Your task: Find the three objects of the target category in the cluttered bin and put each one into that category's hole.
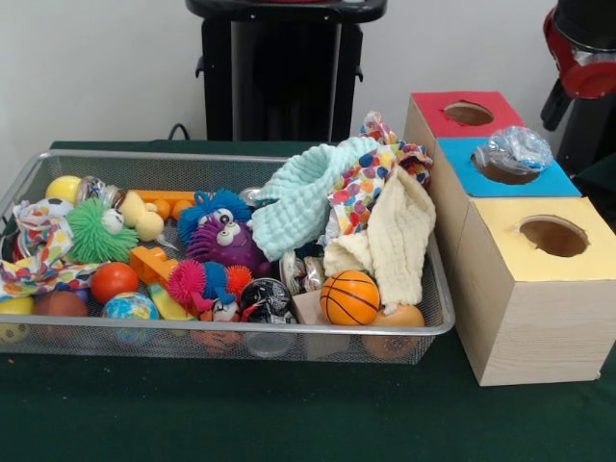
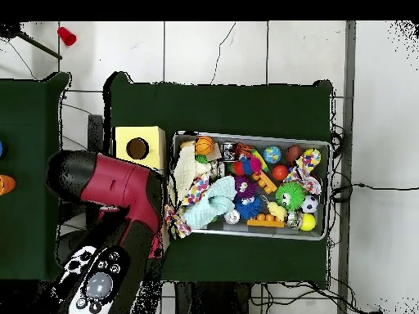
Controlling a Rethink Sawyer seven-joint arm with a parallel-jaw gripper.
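Note:
The wire-mesh bin (image 1: 241,329) lies on the green table, full of toys and cloths; it also shows in the overhead view (image 2: 250,136). One wrinkly clear bottle (image 1: 517,149) rests on the hole of the blue-topped box (image 1: 549,180), not in the red one. The round hole (image 1: 469,114) in the red top of the farthest box is open and empty. I cannot make out any other clear bottle in the bin. The red and black arm (image 1: 577,48) shows at the top right; overhead, the arm (image 2: 114,184) covers the red and blue boxes. The gripper is in view.
The yellow-topped box (image 1: 553,236) stands nearest, also seen overhead (image 2: 137,147). In the bin, a mint cloth (image 1: 303,197), a cream cloth (image 1: 390,236) and a dotted cloth (image 1: 361,188) pile up on the right. A small basketball (image 1: 349,296), a purple furry toy (image 1: 226,241) and a green spiky ball (image 1: 94,231) lie among the clutter.

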